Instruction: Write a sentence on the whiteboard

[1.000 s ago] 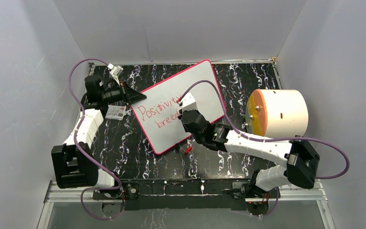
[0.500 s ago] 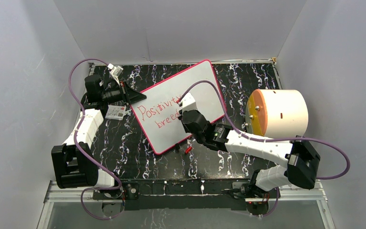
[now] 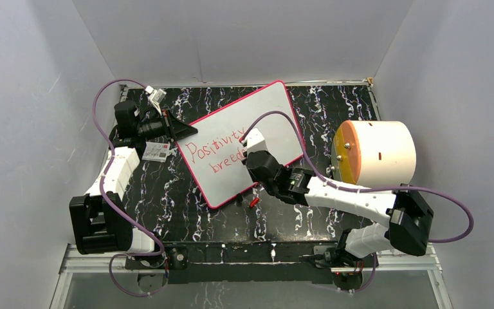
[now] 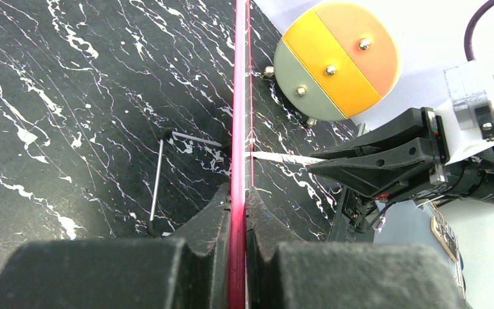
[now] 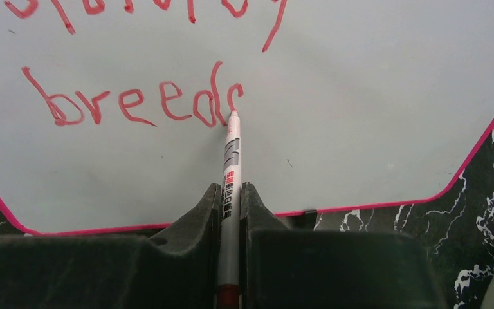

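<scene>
The whiteboard (image 3: pixel 267 119), white with a pink-red frame, lies tilted on the black marbled table. Red script on it (image 3: pixel 215 151) reads "Positivity" above "breed" with a started letter after it (image 5: pixel 231 96). My right gripper (image 5: pixel 231 193) is shut on a grey marker (image 5: pixel 231 167) whose tip touches the board at that last stroke. In the top view my right gripper (image 3: pixel 252 149) sits over the end of the second line. My left gripper (image 4: pixel 238 199) is shut on the board's pink left edge (image 4: pixel 238 96); it also shows in the top view (image 3: pixel 183 130).
A large white cylinder with an orange-yellow face (image 3: pixel 376 153) lies right of the board. A small white printed card (image 3: pixel 156 151) lies by my left arm. A small red cap (image 3: pixel 253 202) lies in front of the board. A thin metal rod (image 4: pixel 156 180) lies on the table.
My right gripper has shifted slightly right and toward the near edge along the second line; the marker stays on the board. The left arm and board have not moved.
</scene>
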You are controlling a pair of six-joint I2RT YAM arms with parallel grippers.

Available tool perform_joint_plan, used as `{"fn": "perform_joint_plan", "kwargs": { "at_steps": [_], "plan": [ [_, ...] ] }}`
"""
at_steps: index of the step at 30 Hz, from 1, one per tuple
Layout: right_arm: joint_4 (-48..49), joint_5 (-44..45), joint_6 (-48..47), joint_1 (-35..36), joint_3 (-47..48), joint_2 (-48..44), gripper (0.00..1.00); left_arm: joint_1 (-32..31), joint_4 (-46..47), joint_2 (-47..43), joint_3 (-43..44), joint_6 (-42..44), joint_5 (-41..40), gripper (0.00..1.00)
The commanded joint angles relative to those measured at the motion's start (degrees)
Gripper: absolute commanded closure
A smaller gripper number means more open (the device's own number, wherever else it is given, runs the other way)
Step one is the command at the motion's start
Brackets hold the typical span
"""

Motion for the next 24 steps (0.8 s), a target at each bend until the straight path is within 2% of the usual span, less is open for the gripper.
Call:
{"fn": "perform_joint_plan", "kwargs": {
  "at_steps": [1, 7, 20, 24],
  "plan": [
    [-1.61, 1.85, 1.3, -0.26, -1.57, -1.49, 1.0, -1.09, -4.43, 2.52, -1.46, 5.34, -6.78, 1.0],
    [-2.16, 3.22, 2.4, -0.38, -1.86, -1.75, 1.0, -1.12, -4.43, 2.59, -1.35, 5.34, -6.73, 1.0],
    [-0.5, -4.61, 1.27, -0.24, -1.06, -1.89, 1.0, -1.11, -4.43, 2.52, -1.35, 5.34, -6.68, 1.0],
    [-0.17, -2.74, 1.77, -0.23, -1.46, -3.52, 1.0, -1.09, -4.43, 2.52, -1.36, 5.34, -6.85, 1.0]
  ]
}}
